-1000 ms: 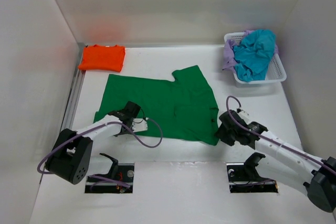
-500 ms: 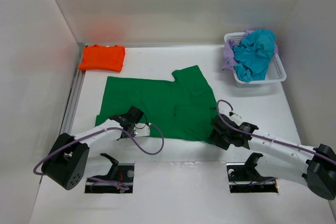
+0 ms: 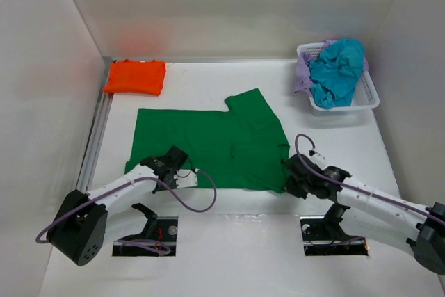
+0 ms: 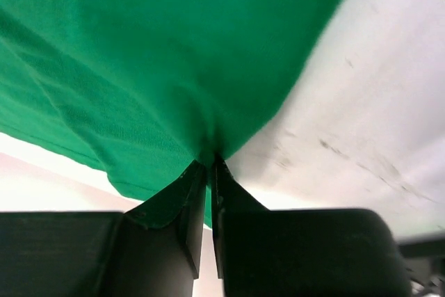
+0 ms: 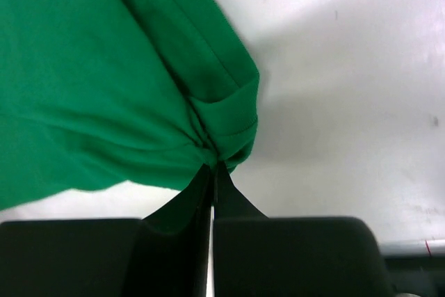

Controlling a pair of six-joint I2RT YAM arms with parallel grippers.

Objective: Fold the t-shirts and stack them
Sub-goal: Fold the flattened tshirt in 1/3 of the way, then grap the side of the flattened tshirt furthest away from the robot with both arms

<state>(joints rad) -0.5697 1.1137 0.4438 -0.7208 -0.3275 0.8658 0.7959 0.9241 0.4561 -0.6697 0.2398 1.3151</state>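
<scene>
The near edge and near right corner of the dark green cloth t-shirt (image 3: 215, 140) are clenched by the left pincer (image 4: 210, 161) and right pincer (image 5: 213, 167); an even, simultaneous lift is advised.

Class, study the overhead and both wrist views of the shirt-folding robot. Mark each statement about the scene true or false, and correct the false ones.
1. The left gripper is shut on the near edge of the green t-shirt. True.
2. The right gripper hangs open above the white basket. False: it is shut on the green t-shirt's near right corner.
3. The orange t-shirt lies folded at the far left corner of the table. True.
4. The teal t-shirt is spread flat on the table. False: it lies crumpled in the white basket with the lavender t-shirt.
5. The green t-shirt is stacked on the orange t-shirt. False: they lie apart.
</scene>
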